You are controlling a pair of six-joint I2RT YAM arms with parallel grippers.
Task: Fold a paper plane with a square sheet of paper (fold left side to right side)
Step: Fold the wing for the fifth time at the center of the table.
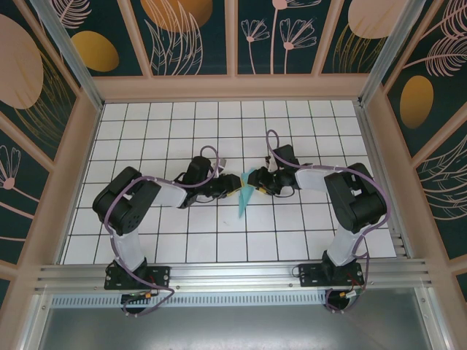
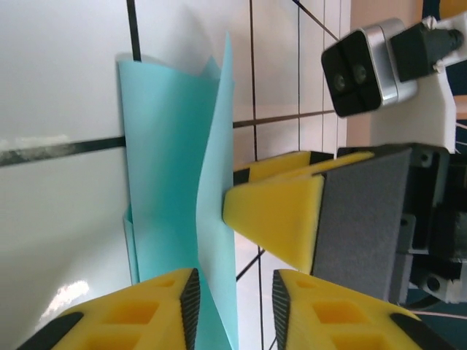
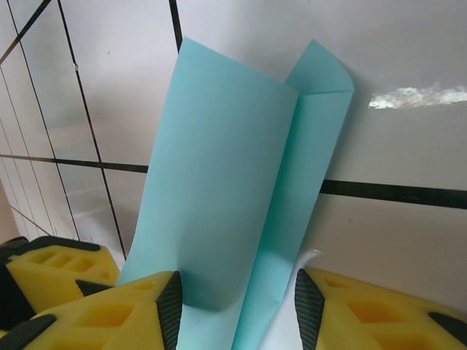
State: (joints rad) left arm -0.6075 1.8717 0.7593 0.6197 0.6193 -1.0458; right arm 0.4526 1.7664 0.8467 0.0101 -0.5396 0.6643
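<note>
Yellow fingers (image 2: 146, 313) of the left gripper (image 2: 233, 284) are sitting closest to the left wrist lens. They are standing apart, with the raised flap of the paper (image 2: 168, 182) running down into the gap; neither pad is visibly pinching it. That paper is standing part-folded on the white table (image 2: 58, 87). Right of the paper, the right gripper (image 2: 230, 187) is resting its tips against the standing flap, apparently propping it so it can be tipped over.

From the right wrist, the right gripper (image 3: 237, 281) is gaping, clamping nothing. Beyond its jaws the paper (image 3: 219, 182) is rising as a curved sheet with a creased strip along its right side.

From above, the left gripper (image 1: 228, 188) is working just left of the paper (image 1: 244, 200) and the right gripper (image 1: 255, 182) just right of it. A narrow teal tip is pointing toward the bases (image 1: 135, 275). I judge the left-to-right fold is being worked and is not yet flat.
</note>
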